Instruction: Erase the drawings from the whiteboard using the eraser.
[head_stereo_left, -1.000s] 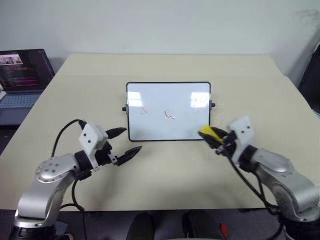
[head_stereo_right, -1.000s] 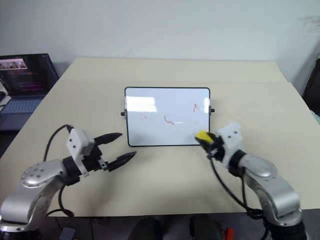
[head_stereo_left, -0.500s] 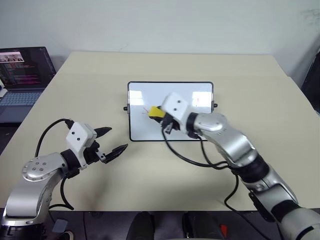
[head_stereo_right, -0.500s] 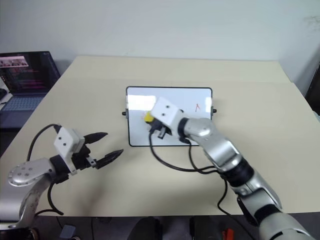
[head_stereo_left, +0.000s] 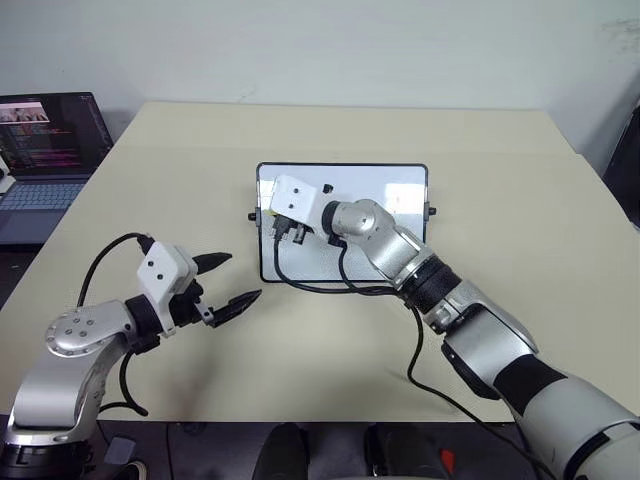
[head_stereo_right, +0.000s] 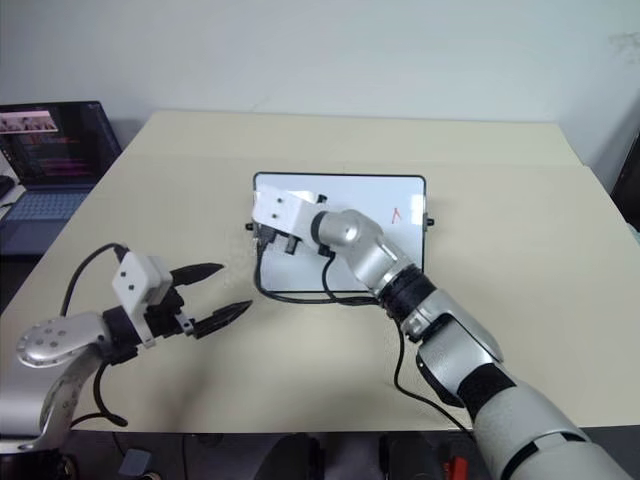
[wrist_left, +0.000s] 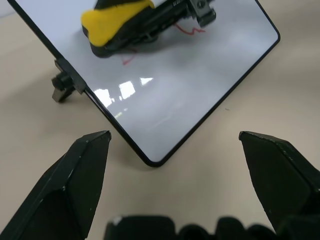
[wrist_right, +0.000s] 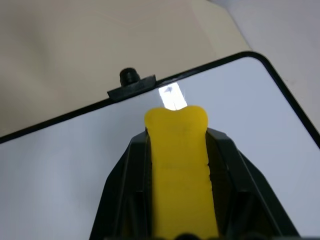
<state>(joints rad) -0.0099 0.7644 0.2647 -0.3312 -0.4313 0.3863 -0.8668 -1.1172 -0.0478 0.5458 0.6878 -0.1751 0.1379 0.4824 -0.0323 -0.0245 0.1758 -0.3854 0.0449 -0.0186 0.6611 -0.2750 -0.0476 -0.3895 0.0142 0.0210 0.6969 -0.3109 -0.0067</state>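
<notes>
Swinging across from the near right corner, the right gripper (wrist_right: 177, 150) now sits over the left side of the whiteboard (head_stereo_left: 400, 180), squeezed tight on the yellow eraser (wrist_right: 177, 150). One red drawing (wrist_left: 127, 59) lies just beside the eraser, so rubbing looks set to start there, while the left gripper (head_stereo_left: 228, 281) waits wide open with nothing in it, near the board's left corner.

You see a whiteboard (wrist_left: 190, 75): glossy white, glare-streaked, thin black frame. Eraser (wrist_right: 180, 170): matt yellow, smooth. Table (head_stereo_left: 330, 340): matt beige; fingers (wrist_left: 75, 185): matt black plastic.
</notes>
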